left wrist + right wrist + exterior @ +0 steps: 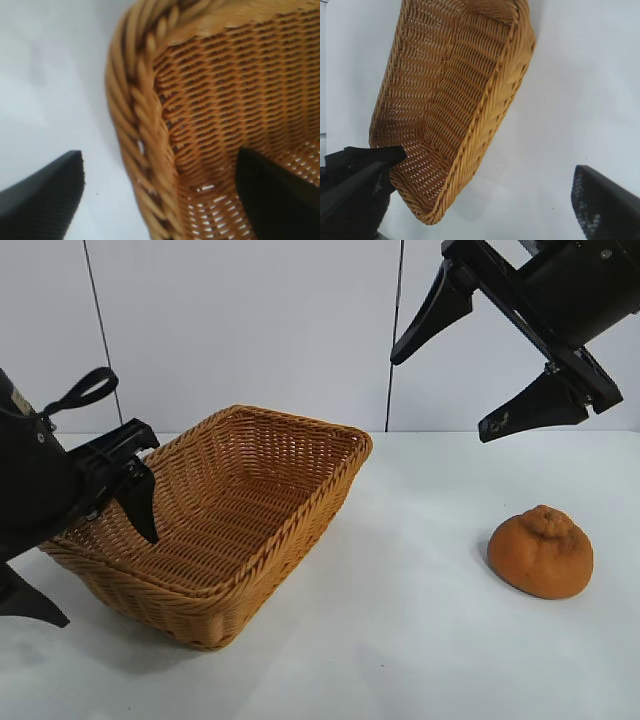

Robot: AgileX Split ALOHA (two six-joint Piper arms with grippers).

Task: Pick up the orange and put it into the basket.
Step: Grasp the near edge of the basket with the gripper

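Note:
The orange (540, 552), dull orange-brown with a knobby top, sits on the white table at the right, well apart from the basket. The woven wicker basket (300, 430) stands left of centre and holds nothing. My right gripper (440, 398) hangs high above the table between basket and orange, open and empty; its wrist view (489, 162) shows the basket (470, 150) but not the orange. My left gripper (105, 578) is open and straddles the basket's left rim (145, 150), one finger inside and one outside, not closed on it.
The white table (420, 640) stretches between the basket and the orange. A pale panelled wall (250, 320) stands behind. The left arm's black body fills the left edge of the exterior view.

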